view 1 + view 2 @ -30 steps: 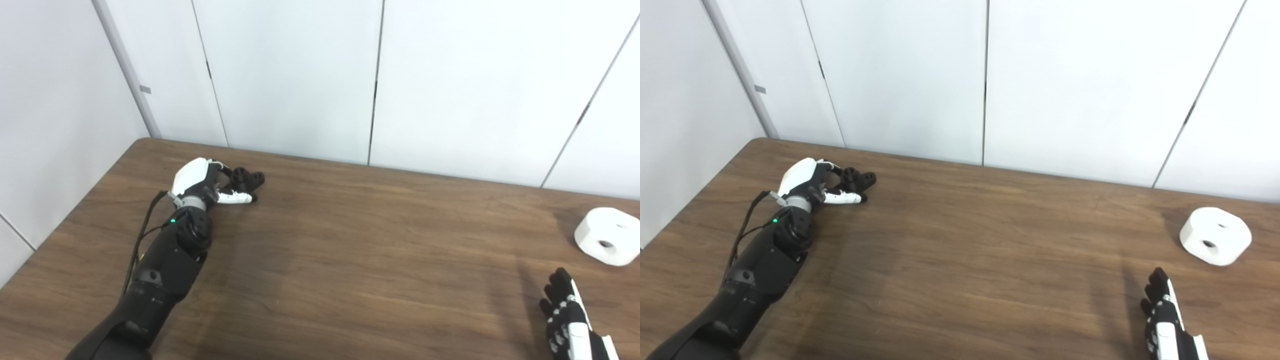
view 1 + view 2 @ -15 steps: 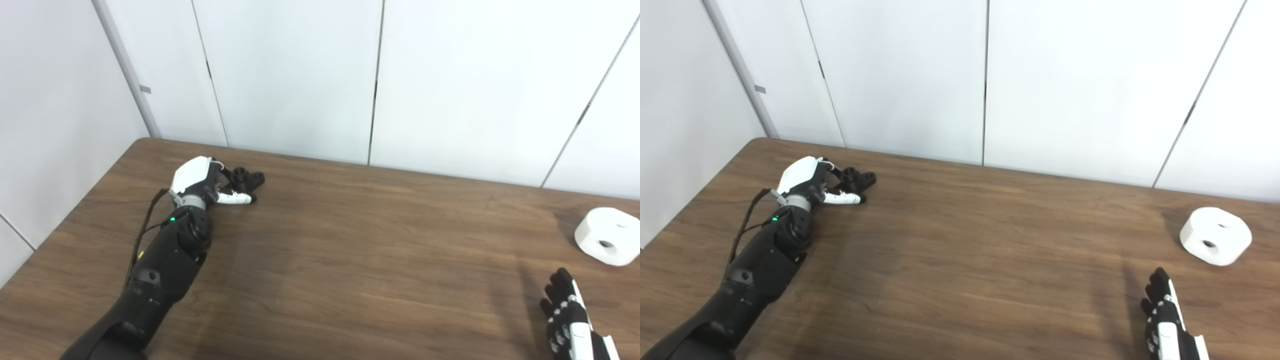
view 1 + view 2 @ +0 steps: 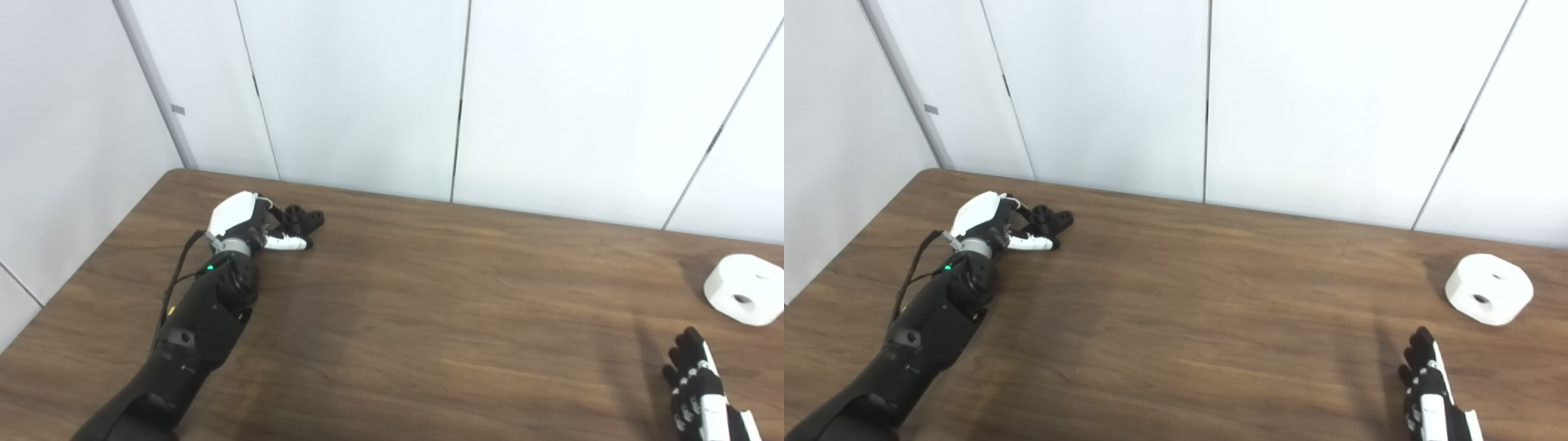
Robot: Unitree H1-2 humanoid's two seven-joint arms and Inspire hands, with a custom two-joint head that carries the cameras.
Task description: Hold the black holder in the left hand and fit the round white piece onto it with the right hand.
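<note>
Nearest, at the bottom right edge, the right hand [image 3: 701, 392] is only partly in view: its fingers are stretched out and apart, holding nothing, and it lies near the round white piece [image 3: 744, 289] but clearly apart from it, on the near side. Against the pictures from a second ago it has stayed almost where it was, so it has made no approach to the piece; I judge it is waiting for the other arm. The white piece sits on the desk [image 3: 441, 306] at the right, flat side up with its holes showing, in the same spot as before. Farther off on the left, the left arm reaches across the desk, and the left hand [image 3: 248, 223] is at the black holder [image 3: 302, 219], fingers curled about its near end with the white-capped thumb lying along its near side. Whether the grip is fully closed I cannot tell at this size. The holder rests on the desk, unmoved from the earlier pictures; the forearm has shifted slightly leftward while the hand stayed at the holder. That suggests the grasp is being settled, with the lift not yet begun and the fitting well ahead.
</note>
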